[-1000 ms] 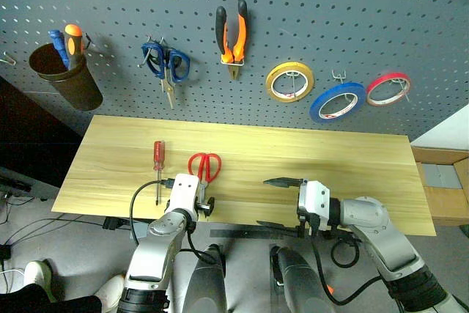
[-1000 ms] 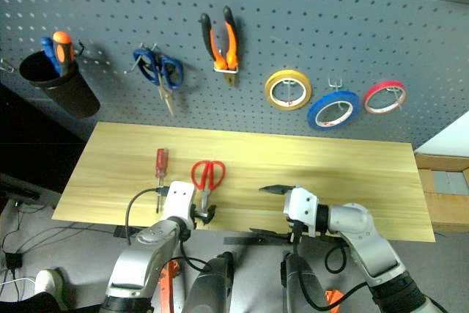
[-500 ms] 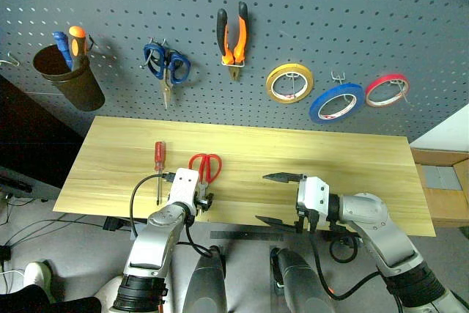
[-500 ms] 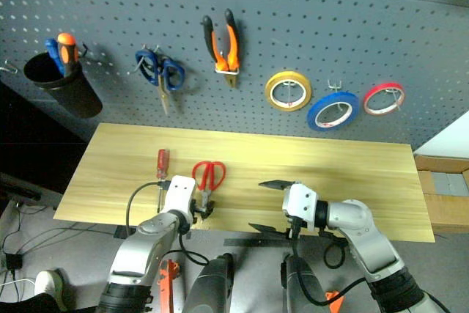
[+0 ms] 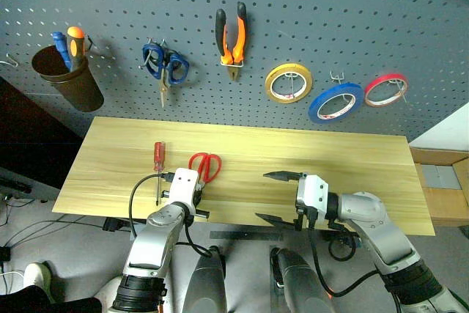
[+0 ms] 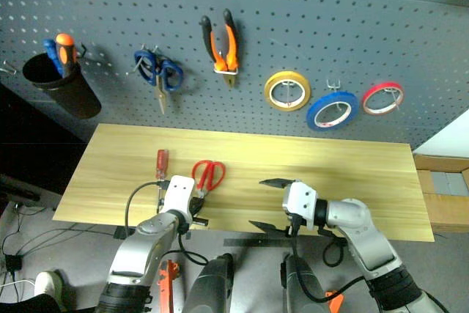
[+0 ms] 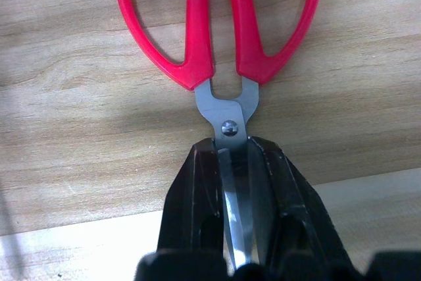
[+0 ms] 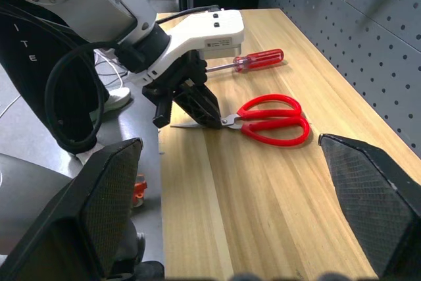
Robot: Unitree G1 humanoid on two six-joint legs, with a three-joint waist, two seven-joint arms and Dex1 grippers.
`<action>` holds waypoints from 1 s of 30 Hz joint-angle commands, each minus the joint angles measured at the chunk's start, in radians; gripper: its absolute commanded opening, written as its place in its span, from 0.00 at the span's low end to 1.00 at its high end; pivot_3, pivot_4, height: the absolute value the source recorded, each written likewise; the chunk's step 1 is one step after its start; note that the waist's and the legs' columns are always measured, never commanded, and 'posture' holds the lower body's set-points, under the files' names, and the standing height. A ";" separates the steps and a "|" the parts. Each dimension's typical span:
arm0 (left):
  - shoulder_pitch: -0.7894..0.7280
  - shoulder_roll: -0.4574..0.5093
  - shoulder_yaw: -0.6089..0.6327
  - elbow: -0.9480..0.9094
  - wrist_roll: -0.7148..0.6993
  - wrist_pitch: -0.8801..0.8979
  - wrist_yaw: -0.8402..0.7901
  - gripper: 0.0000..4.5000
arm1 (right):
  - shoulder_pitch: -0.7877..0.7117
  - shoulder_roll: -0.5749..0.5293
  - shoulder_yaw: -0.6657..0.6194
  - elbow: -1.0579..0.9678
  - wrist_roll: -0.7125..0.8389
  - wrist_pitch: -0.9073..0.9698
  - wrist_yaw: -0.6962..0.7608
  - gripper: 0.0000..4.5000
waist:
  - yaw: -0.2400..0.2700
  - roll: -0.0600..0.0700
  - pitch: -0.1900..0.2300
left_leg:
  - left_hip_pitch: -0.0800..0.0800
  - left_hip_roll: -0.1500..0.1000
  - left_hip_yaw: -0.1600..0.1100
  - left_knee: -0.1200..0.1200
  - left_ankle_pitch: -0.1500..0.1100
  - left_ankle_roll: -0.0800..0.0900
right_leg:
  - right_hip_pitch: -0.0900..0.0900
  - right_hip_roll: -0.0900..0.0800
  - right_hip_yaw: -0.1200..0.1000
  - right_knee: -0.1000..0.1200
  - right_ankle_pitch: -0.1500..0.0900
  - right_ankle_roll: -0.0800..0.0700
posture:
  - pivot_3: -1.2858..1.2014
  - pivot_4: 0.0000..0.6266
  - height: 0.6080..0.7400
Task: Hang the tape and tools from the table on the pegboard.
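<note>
While the red-handled scissors (image 7: 220, 27) lie flat near the front edge of the tabletop (image 5: 352, 159), the left pincer (image 7: 240, 162) is clamped on their silver blades just below the pivot. Well apart to the right, the right pincer (image 5: 277, 197) hangs spread wide, holding nothing.

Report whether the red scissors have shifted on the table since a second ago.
No. The red scissors lie in the same spot beside the screwdriver; the left gripper has closed on their blades.
</note>
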 commanded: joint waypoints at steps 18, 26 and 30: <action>0.470 -0.062 0.039 -0.518 -0.001 -0.730 0.032 0.06 | 0.087 0.115 -0.195 -0.284 0.296 0.104 -0.185 1.00 | 0.007 -0.006 -0.064 | -0.002 -0.005 0.000 -0.001 0.000 0.000 | 0.000 -0.007 -0.002 -0.002 0.002 -0.004 | 0.61 0.22 1.00; 0.300 -0.089 0.111 -0.400 -0.019 -0.806 0.056 0.06 | -0.020 0.177 -0.209 -0.272 0.301 0.125 -0.259 1.00 | 0.032 -0.006 -0.130 | 0.002 -0.010 0.000 0.000 0.003 0.005 | 0.004 -0.008 -0.001 -0.002 -0.001 0.000 | 0.62 0.13 1.00; 0.201 -0.073 0.134 -0.309 -0.019 -0.799 0.048 0.06 | -0.069 0.191 -0.200 -0.240 0.284 0.123 -0.256 1.00 | 0.043 -0.010 -0.156 | 0.009 -0.011 0.000 0.000 0.004 0.007 | 0.012 -0.009 -0.001 -0.002 -0.001 0.001 | 0.62 0.11 1.00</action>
